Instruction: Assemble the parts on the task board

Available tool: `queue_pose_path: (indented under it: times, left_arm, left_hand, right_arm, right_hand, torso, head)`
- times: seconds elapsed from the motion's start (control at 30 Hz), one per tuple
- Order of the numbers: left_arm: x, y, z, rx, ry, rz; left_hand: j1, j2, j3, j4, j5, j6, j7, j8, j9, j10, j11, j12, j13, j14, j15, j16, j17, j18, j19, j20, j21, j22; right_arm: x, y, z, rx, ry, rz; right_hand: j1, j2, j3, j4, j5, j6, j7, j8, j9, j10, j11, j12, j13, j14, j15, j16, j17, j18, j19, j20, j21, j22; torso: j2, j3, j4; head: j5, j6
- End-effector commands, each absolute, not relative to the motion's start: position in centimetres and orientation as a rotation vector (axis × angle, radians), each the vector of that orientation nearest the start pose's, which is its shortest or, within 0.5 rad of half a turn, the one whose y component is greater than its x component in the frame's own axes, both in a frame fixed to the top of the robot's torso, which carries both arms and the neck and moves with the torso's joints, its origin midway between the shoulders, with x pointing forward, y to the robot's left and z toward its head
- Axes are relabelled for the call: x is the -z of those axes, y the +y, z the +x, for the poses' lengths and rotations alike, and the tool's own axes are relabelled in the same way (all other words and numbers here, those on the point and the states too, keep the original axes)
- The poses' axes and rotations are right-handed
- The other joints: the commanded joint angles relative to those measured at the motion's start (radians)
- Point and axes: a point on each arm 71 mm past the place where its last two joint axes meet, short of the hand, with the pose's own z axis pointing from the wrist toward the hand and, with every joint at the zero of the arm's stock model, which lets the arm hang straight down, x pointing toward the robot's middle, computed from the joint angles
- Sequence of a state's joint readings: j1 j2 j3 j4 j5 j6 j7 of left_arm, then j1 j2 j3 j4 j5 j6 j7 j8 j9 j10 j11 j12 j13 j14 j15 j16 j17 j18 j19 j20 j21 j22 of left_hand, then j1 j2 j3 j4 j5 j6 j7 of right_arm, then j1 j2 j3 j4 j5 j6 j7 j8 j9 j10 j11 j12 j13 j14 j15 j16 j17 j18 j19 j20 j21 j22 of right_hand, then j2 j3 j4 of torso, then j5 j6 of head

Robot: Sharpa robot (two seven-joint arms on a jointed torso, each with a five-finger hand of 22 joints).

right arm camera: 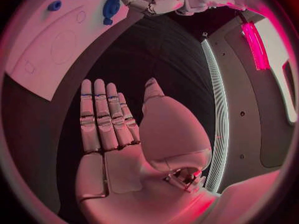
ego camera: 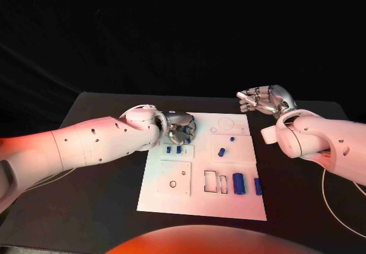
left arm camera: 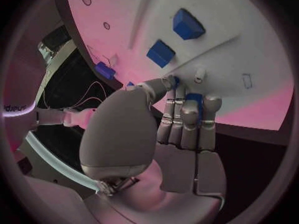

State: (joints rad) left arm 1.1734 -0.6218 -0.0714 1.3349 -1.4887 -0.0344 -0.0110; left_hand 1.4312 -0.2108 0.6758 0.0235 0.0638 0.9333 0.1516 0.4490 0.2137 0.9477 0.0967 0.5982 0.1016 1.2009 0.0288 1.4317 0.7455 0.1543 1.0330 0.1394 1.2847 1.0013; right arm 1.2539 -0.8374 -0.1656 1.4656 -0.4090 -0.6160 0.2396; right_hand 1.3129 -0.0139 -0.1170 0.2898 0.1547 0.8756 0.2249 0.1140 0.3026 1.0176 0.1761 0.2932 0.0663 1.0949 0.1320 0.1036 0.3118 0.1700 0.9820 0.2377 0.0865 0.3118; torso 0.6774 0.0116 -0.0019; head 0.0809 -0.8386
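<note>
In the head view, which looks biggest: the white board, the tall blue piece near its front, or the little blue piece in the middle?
1. White board
2. Tall blue piece
3. Little blue piece

Left hand (ego camera: 180,128) covers far-left part of task board (ego camera: 202,203); whatever lies beneath it hidden in head view. Blue part (left arm camera: 194,99) at left fingertips (left arm camera: 179,84) mostly masked by them in left wrist view; grip unclear. Small blue parts (ego camera: 221,152) beside hand are block-shaped.
</note>
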Motion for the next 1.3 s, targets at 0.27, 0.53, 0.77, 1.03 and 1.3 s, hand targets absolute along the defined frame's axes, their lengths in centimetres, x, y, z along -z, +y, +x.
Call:
queue_pose_path:
  times: [0.27, 0.53, 0.77, 1.03, 1.3]
  left_arm:
    - [21.9, 13.9, 48.8, 0.783, 1.89, 0.339]
    - [21.0, 15.4, 48.4, 0.778, 1.882, 0.303]
    - [21.1, 16.7, 48.6, 0.748, 1.9, 0.279]
    - [21.6, 17.8, 49.0, 0.711, 1.913, 0.263]
    - [22.2, 18.2, 49.2, 0.701, 1.931, 0.257]
  left_hand:
    - [-0.01, -0.009, -0.003, 0.003, -0.003, 0.007, -0.002, -0.007, 0.002, 0.007, -0.003, -0.008, 0.0, 0.011, 0.001, 0.004, 0.003, -0.013, 0.004, -0.002, 0.0, -0.007]
    - [-0.011, -0.012, -0.004, 0.002, -0.003, 0.007, -0.002, -0.009, 0.002, 0.006, -0.003, -0.011, -0.001, 0.012, 0.001, 0.004, 0.004, -0.014, 0.005, -0.003, 0.001, -0.005]
    - [-0.011, -0.013, -0.004, 0.002, -0.003, 0.006, -0.002, -0.01, 0.002, 0.006, -0.003, -0.012, -0.001, 0.011, 0.002, 0.004, 0.004, -0.014, 0.005, -0.003, 0.001, -0.005]
    - [-0.011, -0.014, -0.004, 0.002, -0.003, 0.006, -0.002, -0.011, 0.003, 0.007, -0.003, -0.013, -0.001, 0.011, 0.002, 0.004, 0.002, -0.014, 0.006, -0.003, 0.001, -0.004]
    - [-0.01, -0.016, -0.004, 0.0, -0.003, 0.006, -0.002, -0.013, 0.003, 0.008, -0.003, -0.015, -0.002, 0.011, 0.002, 0.003, 0.001, -0.014, 0.006, -0.004, 0.0, -0.005]
  right_arm:
    - [19.6, -23.6, 49.6, -1.045, 1.471, 0.77]
    - [19.6, -23.7, 49.7, -1.043, 1.47, 0.771]
    - [19.7, -23.8, 49.6, -1.042, 1.47, 0.772]
    - [19.7, -23.8, 49.6, -1.041, 1.471, 0.771]
    - [19.7, -23.8, 49.6, -1.04, 1.471, 0.771]
  right_hand:
    - [0.008, 0.006, -0.007, 0.0, 0.001, 0.006, 0.016, -0.002, -0.001, -0.005, -0.002, 0.005, -0.001, 0.003, -0.003, -0.006, -0.001, 0.013, 0.0, 0.001, -0.002, -0.002]
    - [0.008, 0.006, -0.007, 0.0, 0.001, 0.006, 0.016, -0.002, -0.001, -0.005, -0.002, 0.005, -0.001, 0.003, -0.003, -0.006, -0.001, 0.013, 0.0, 0.001, -0.002, -0.002]
    - [0.007, 0.008, -0.009, 0.0, 0.001, 0.007, 0.015, -0.002, -0.001, -0.005, -0.002, 0.006, -0.001, 0.003, -0.003, -0.006, -0.002, 0.013, 0.0, 0.001, -0.002, -0.002]
    - [0.007, 0.008, -0.009, 0.0, 0.001, 0.007, 0.015, -0.002, -0.001, -0.005, -0.002, 0.006, -0.001, 0.003, -0.003, -0.006, -0.002, 0.013, 0.0, 0.001, -0.002, -0.002]
    - [0.007, 0.008, -0.009, 0.0, 0.001, 0.007, 0.015, -0.002, -0.001, -0.005, -0.002, 0.006, -0.001, 0.003, -0.003, -0.006, -0.002, 0.013, 0.0, 0.001, -0.002, -0.002]
  torso:
    - [-0.002, 0.0003, 0.0015]
    - [-0.001, 0.0003, 0.001]
    - [-0.001, 0.0005, 0.0008]
    - [0.0, -0.0006, 0.0001]
    - [0.001, -0.0005, 0.0001]
  head:
    - [0.001, 0.006]
    - [0.003, 0.01]
    - [0.005, 0.011]
    - [0.007, 0.011]
    - [0.008, 0.01]
